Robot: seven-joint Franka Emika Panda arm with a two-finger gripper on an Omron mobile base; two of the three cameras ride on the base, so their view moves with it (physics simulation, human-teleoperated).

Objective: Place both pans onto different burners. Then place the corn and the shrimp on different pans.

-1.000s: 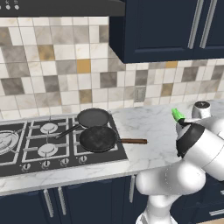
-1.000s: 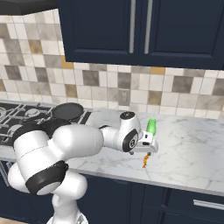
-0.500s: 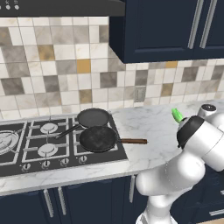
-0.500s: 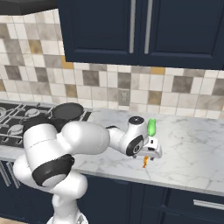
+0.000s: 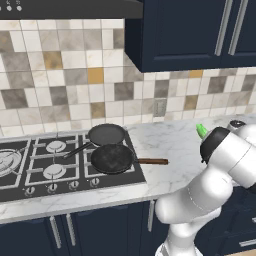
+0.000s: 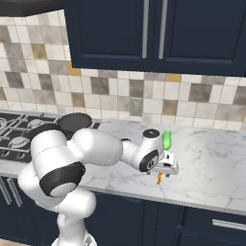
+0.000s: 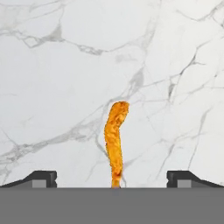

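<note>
Left base view: both pans are already on the cooktop (image 5: 75, 180). The black-handled pan (image 5: 106, 134) sits on the rear right burner, the wooden-handled pan (image 5: 112, 158) on the front right one, rims near touching, wooden handle pointing right over the marble counter (image 5: 170, 145). The corn (image 5: 201, 131) pokes out as a green tip just behind the arm's wrist (image 5: 222, 147), well to the right of the pans. The claw and the shrimp sit behind the arm's bulk here, so this view gives no read on either.

Right base view: the gripper (image 6: 161, 174) hangs low over the counter near its front edge, pointing down. The shrimp (image 6: 158, 178) shows as a small orange sliver directly under the hand. The corn (image 6: 166, 139) stands just behind the hand, toward the wall. Jaw gap is too small to judge from this angle. The front pan is mostly blocked by the arm; the rear one shows almost whole past the shoulder.

Hand view: best read. Two fingertips (image 7: 40, 178) sit far apart at the bottom corners, so the claw is fully open and empty. The shrimp (image 7: 116, 140) lies between them, roughly centred. Its long axis runs away from the camera, across the line joining the tips, so the jaws would close on its narrow width. My call is the next move is a straight descent, no wrist rotation. The shrimp's near end is cut off at the bottom edge, so the height above the counter is hard to tell.
</note>
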